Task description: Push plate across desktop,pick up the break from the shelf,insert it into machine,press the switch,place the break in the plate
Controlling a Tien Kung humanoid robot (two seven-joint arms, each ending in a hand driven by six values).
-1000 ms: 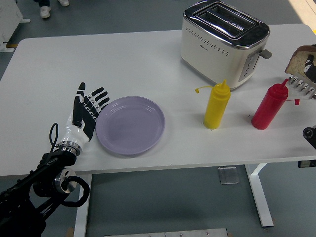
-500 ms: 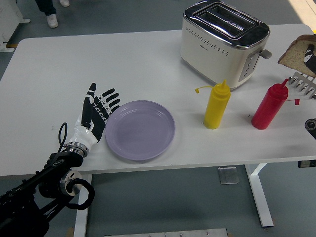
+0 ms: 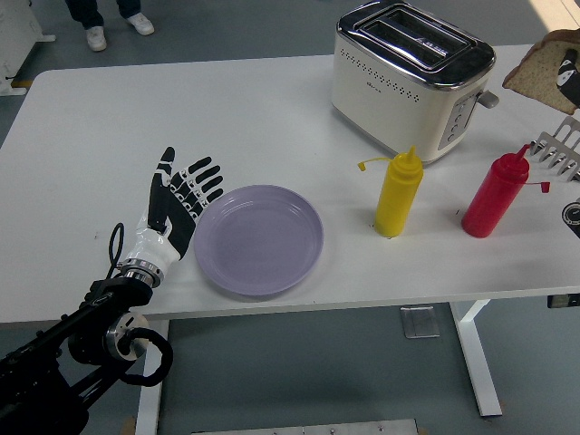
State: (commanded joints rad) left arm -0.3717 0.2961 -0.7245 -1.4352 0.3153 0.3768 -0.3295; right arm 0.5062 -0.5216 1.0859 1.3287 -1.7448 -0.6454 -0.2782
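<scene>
plate [image 3: 260, 238] lies bare beside the left hand [image 3: 174, 204], fingers [image 3: 204, 177] spread; right hand [image 3: 569, 82] grips bread [image 3: 544, 66].

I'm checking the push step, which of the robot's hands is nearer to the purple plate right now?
Left. The left hand sits open at the purple plate's left rim. The right hand is far off at the right edge, gripping the bread slice.

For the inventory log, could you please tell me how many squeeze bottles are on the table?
2: the yellow bottle stands in front of the toaster, and the red bottle is to its right. None seems hidden.
</scene>
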